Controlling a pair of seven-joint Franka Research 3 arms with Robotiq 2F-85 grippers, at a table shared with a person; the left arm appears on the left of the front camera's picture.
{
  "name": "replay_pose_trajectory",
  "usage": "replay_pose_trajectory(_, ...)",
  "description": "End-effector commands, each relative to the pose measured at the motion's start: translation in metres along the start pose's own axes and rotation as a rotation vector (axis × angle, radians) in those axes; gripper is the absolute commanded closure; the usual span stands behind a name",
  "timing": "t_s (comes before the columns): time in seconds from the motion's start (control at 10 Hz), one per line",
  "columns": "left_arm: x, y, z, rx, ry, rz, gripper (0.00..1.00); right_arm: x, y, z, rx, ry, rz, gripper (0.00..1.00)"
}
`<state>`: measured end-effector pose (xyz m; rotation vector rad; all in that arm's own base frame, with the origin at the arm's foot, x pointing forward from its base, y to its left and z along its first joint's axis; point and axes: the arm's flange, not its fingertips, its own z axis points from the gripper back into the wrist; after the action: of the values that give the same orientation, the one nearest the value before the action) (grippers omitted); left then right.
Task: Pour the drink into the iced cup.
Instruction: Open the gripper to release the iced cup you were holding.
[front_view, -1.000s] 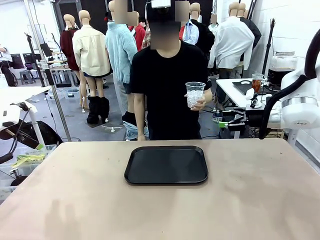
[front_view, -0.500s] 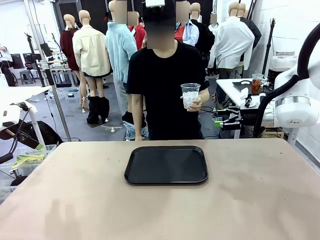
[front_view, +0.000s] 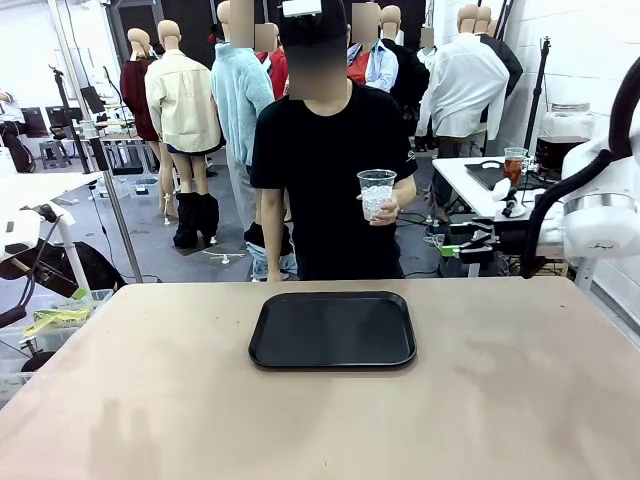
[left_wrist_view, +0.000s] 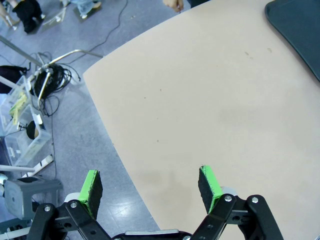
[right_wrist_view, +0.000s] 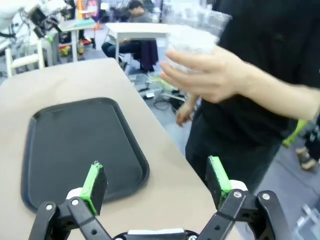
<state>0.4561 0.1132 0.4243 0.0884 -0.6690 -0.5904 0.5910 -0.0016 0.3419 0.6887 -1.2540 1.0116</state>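
A person in a black T-shirt stands at the far side and holds the iced cup (front_view: 376, 193), a clear plastic cup with ice, at chest height behind the table. The same iced cup (right_wrist_view: 192, 35) and the person's hand (right_wrist_view: 210, 75) appear above and beyond my right gripper (right_wrist_view: 156, 182), which is open and holds nothing. This right gripper (front_view: 468, 243) hangs off the table's far right corner. The drink (front_view: 515, 166), dark red in a clear cup, stands on a white side table at the back right. My left gripper (left_wrist_view: 150, 185) is open over the table's left edge.
A black tray (front_view: 333, 330) lies empty in the middle of the tan table (front_view: 150, 400); its corner (left_wrist_view: 300, 30) also shows from the left wrist. The white right arm (front_view: 600, 215) stands at the right edge. Boxes and cables (left_wrist_view: 30, 115) lie on the floor at the left.
The person has shifted a little to the left with the iced cup, which now sits slightly lower. My right arm has swayed slightly; both grippers stay open.
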Motion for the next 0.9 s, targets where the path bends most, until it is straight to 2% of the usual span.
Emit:
replay_pose_trajectory(0.0,0.0,0.0,0.001,0.009,-0.002,-0.001,0.0,0.003,0.023,0.029,-0.127,0.024,-0.085,0.0)
replay_pose_trajectory(0.2,0.0,0.0,0.001,0.009,-0.002,-0.001,0.0,-0.001,0.023,0.06,-0.309,0.021,-0.214,0.0)
replay_pose_trajectory(0.6,0.0,0.0,0.001,0.009,-0.002,-0.001,0.0,0.004,0.016,0.094,-0.619,0.243,-0.495,0.0)
replay_pose_trajectory(0.8,0.0,0.0,0.001,0.009,-0.002,-0.001,0.0,0.006,0.015,0.107,-0.708,0.276,-0.6,0.0)
